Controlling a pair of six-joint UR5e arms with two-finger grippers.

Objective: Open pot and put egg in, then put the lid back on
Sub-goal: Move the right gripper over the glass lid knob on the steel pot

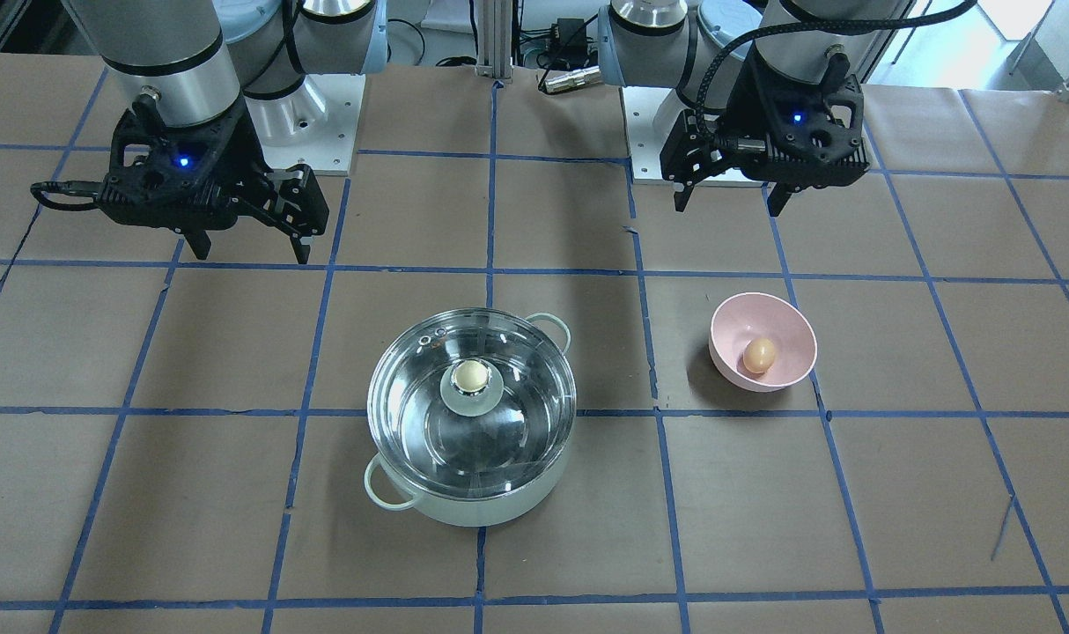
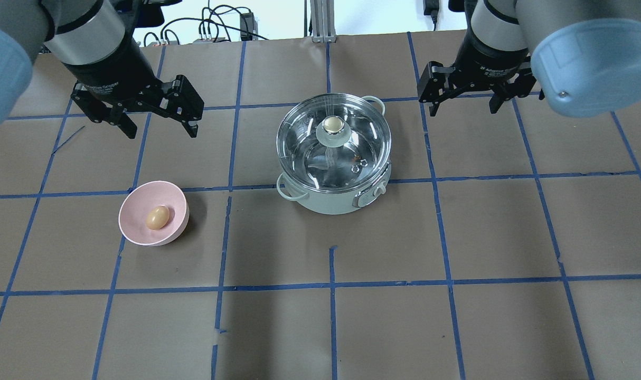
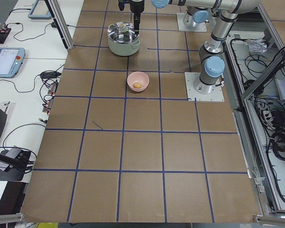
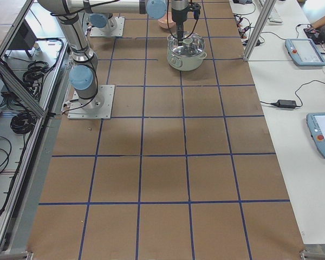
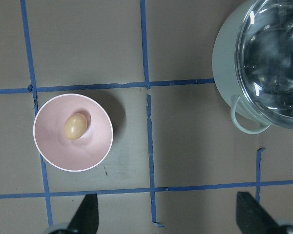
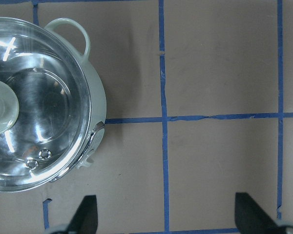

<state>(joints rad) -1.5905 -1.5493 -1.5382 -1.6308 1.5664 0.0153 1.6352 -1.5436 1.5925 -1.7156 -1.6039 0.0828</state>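
Here, the brown-papered bench [image 2: 458, 316], gridded in blue tape, carries a covered pot and a bowl. Above it, the left fingers [image 2: 189, 124] and the right fingers [image 2: 431, 105] hang spread wide apart, gripping nothing and touching nothing, both back toward the robot's edge of the bench. The mint-green pot [image 2: 331, 203] stands between them, farther out from that edge. The glass lid [image 2: 310, 153] is seated on its rim, its beige knob [image 2: 332, 124] upright at the centre. Toward the bench's left end, well apart from the pot, sits a pink bowl [image 2: 135, 232]. The egg [image 2: 157, 217] lies inside that bowl.
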